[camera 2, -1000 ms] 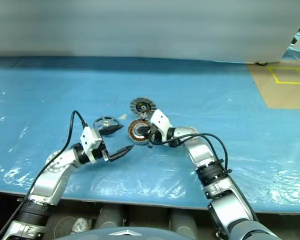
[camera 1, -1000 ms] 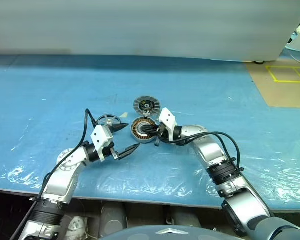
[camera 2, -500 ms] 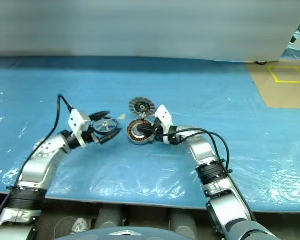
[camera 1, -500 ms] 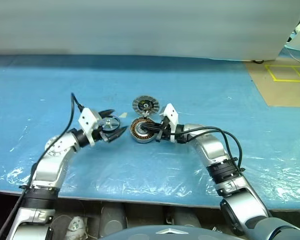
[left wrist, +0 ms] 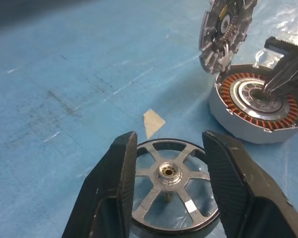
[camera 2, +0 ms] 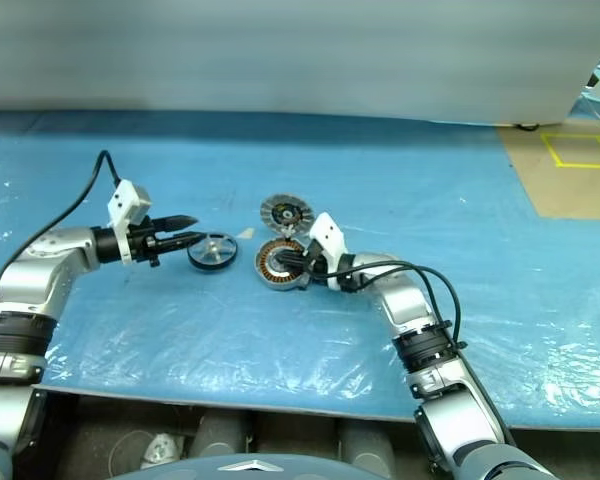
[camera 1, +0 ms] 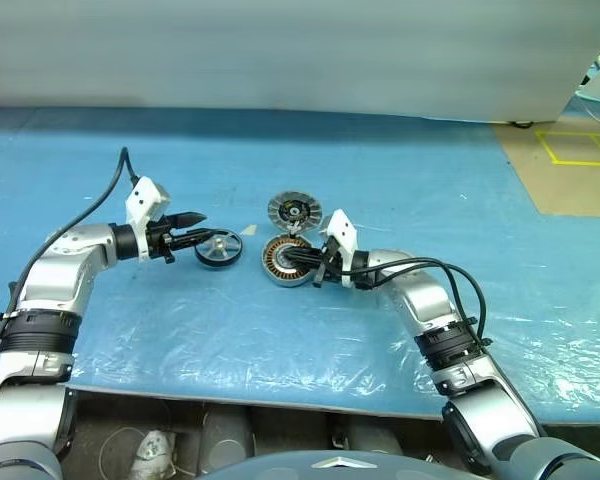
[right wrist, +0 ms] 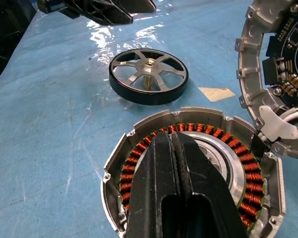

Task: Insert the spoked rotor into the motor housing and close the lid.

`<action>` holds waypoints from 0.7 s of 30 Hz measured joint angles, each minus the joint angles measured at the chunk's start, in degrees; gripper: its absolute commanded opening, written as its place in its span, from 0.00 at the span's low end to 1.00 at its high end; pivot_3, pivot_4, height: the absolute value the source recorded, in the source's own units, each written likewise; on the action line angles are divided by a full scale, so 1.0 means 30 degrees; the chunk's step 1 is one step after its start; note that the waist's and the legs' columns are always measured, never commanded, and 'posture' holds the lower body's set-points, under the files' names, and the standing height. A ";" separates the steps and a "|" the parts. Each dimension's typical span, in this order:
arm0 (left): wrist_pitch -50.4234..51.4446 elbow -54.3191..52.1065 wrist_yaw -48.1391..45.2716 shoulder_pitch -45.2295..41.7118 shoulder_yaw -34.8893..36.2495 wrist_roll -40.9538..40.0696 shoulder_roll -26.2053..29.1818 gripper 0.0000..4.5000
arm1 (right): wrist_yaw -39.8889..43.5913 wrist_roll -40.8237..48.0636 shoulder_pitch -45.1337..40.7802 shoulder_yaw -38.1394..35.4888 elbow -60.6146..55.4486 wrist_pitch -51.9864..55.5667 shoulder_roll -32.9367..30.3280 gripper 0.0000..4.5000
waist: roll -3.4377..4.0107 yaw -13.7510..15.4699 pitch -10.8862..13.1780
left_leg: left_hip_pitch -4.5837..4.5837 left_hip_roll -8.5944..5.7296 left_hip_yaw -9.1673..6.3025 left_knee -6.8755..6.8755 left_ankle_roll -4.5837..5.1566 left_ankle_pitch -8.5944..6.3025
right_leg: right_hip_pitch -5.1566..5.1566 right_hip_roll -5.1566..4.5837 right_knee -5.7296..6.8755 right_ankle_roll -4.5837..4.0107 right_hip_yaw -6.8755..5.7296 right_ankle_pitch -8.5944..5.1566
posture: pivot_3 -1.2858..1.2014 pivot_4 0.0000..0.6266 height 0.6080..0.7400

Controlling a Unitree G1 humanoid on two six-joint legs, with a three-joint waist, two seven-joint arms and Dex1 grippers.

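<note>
A wide blue table (camera 1: 400,190) covered in clear plastic sheeting carries everything. Both arms reach in over its near half.

The right gripper (camera 1: 302,262) comes in from about four o'clock, its two black fingers pressed together, tips resting on the silver hub of the motor housing (camera 1: 285,261). The housing lies flat near the table's middle, its open face and ring of copper windings turned upward.

The lid (camera 1: 294,211) touches the housing at its twelve o'clock edge, tilted up on edge and leaning away, its inner face toward the housing.

The left gripper (camera 1: 199,226) points in from nine o'clock toward three, nearly level, fingers (left wrist: 116,193) part open, their tips above the table and just short of the spoked rotor (camera 1: 218,247). The rotor lies flat on the sheeting at nine o'clock of the housing, near it but not touching, axle upright, spokes and hub facing up.

A small tan scrap (left wrist: 153,122) lies on the table between rotor and lid.
</note>
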 measured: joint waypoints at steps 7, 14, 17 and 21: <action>-0.0105 0.1007 -0.0092 -0.1095 -0.0337 0.0794 -0.0594 0.49 | -0.0998 -0.0785 0.0181 0.0181 -0.0099 -0.0297 -0.0046 0.00 | -0.0002 -0.0034 0.0001 | -0.0014 0.0001 -0.0017 -0.0007 -0.0002 0.0000 | -0.0001 0.0000 -0.0002 0.0000 -0.0021 0.0001 | 0.52 0.24 1.00; -0.0242 0.1134 -0.0116 -0.1049 -0.0332 0.1062 -0.0879 0.49 | -0.1350 -0.2218 -0.0162 0.1241 0.0196 -0.1358 -0.0099 0.00 | -0.0003 -0.0096 0.0001 | -0.0007 0.0006 -0.0021 -0.0014 -0.0003 0.0000 | -0.0001 0.0002 0.0001 0.0000 -0.0026 0.0000 | 0.52 0.24 1.00; -0.0327 0.1132 -0.0016 -0.0968 -0.0330 0.1172 -0.0886 0.49 | -0.1308 -0.2544 -0.0495 0.1784 0.0496 -0.1517 0.0131 0.00 | -0.0003 -0.0106 0.0001 | -0.0008 0.0006 -0.0021 -0.0013 -0.0003 0.0000 | 0.0000 0.0002 0.0001 -0.0001 -0.0026 0.0000 | 0.52 0.24 1.00; -0.0772 0.1095 -0.0002 -0.0894 -0.0296 0.1253 -0.0894 0.49 | -0.1234 -0.3117 -0.1053 0.2316 0.0865 -0.1653 0.0190 0.00 | -0.0004 -0.0070 0.0000 | -0.0008 0.0003 -0.0021 -0.0012 -0.0003 0.0000 | 0.0003 -0.0001 -0.0002 -0.0001 -0.0028 0.0000 | 0.52 0.24 1.00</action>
